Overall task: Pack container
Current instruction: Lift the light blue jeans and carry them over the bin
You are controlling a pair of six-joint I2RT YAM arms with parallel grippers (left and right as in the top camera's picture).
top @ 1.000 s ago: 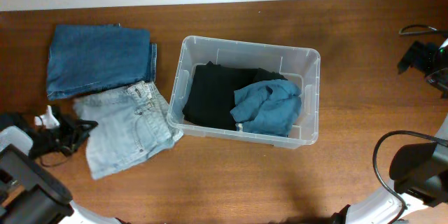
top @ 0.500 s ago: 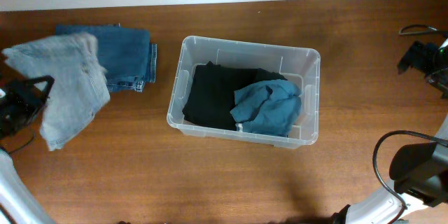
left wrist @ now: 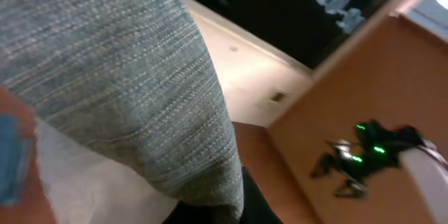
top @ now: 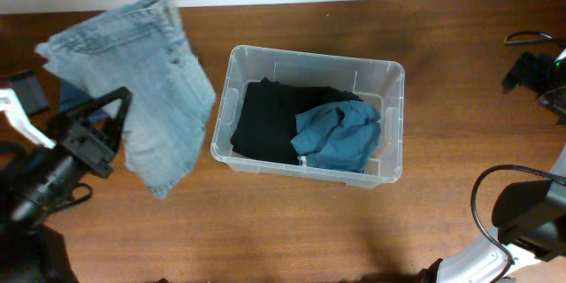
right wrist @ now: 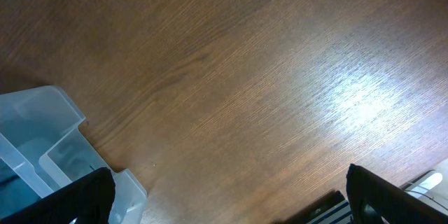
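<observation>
Even overhead light; glare on the table (right wrist: 364, 101); left-wrist view blurred.

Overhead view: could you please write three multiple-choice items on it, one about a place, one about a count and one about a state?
1. Where does the teal garment lie?
A. in the right half of the container
B. in its left half
C. outside it

2. How many garments are in the container?
A. one
B. two
C. four

3. In what state are the light denim shorts?
A. folded flat
B. lifted, hanging from the left gripper
C. packed in the container

Answers:
1 A: it rests by the right wall, partly on the black garment.
2 B: only the black one and the teal one show inside.
3 B: they hang spread out, to the left of the container.
</observation>
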